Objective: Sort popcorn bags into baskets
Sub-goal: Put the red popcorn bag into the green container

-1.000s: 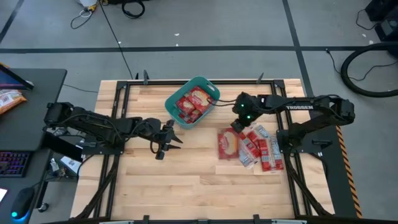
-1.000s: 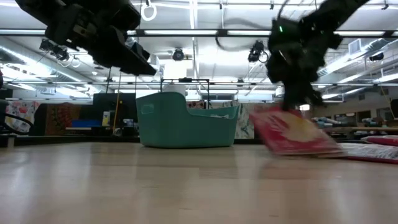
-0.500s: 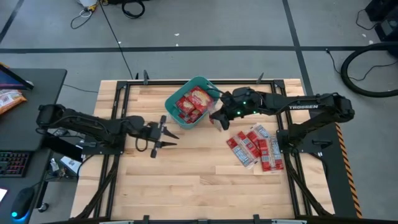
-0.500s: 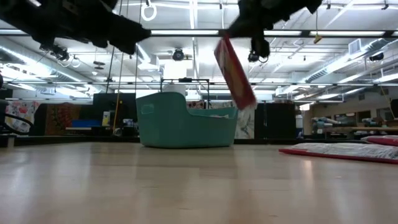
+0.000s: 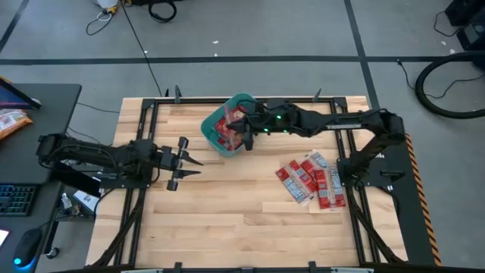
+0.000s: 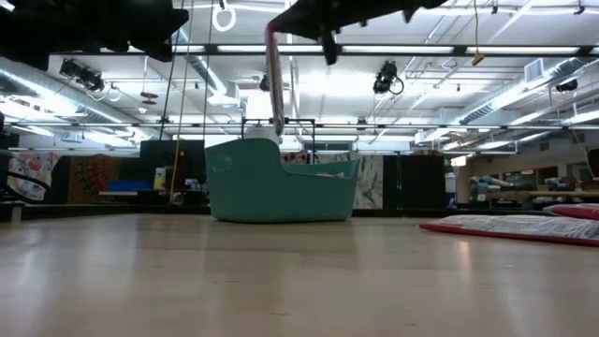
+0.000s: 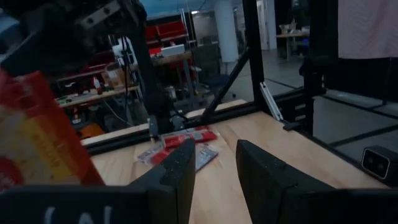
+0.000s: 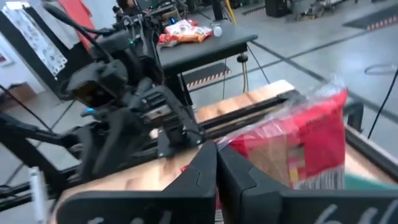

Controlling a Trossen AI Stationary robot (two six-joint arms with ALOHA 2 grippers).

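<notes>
a popcorn bag [image 6: 274, 75] is hanging edge-down, pinched in the right gripper [image 5: 244, 130], directly above the teal basket [image 5: 214, 141]. more popcorn bags [image 5: 229, 127] are lying inside under it. a loose pile of popcorn bags [image 5: 311, 180] is sitting well off to the right of that gripper. the left gripper [image 5: 184, 158] is hovering apart, fingers parted, holding nothing.

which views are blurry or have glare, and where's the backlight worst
Low view: ceiling lights backlight the scene, so the right gripper and its hanging popcorn bag are near silhouettes over the teal basket. Right wrist view: the held bag is smeared. Left wrist view: dim, with a blurred red packet close in.
</notes>
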